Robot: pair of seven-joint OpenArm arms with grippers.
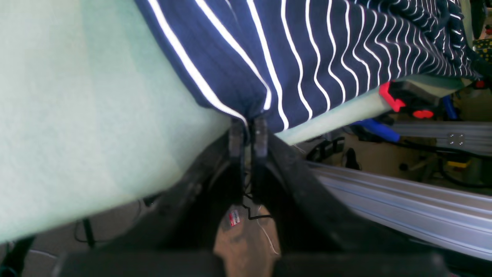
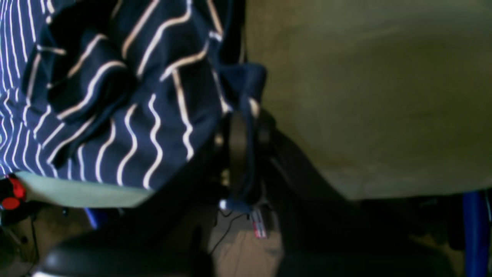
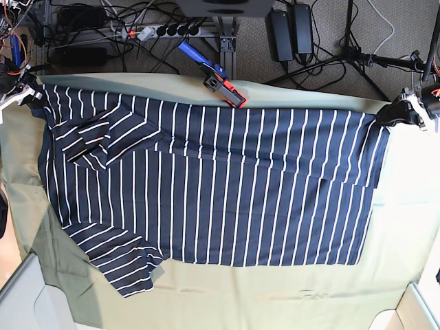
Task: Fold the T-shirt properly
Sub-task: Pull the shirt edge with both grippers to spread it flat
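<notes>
- A navy T-shirt [image 3: 213, 199] with thin white stripes lies spread across an olive-green cloth [image 3: 275, 289] that covers the table, seen from above in the base view.
- The shirt runs sideways across the cloth, its long edges toward the near and far sides of the table.
- One sleeve [image 3: 127, 265] sticks out from the shirt's near edge toward the view's left; fabric near the far left corner is folded over itself in creases.
- The left gripper [image 1: 248, 132] sits at the shirt's far corner on the base view's right. In the left wrist view its fingers [image 1: 260, 134] are pressed close together, pinching the shirt's corner [image 1: 251, 109] at the cloth's edge.
- The right gripper [image 2: 246, 130] sits at the shirt's far corner on the base view's left. In the right wrist view, which is dark and blurred, navy fabric [image 2: 242, 84] runs down between its narrow-set fingers, so it appears to be clamped on the shirt.
- A red and black clamp [image 3: 225, 89] with a blue handle grips the table's far edge, just beyond the shirt's far edge.
</notes>
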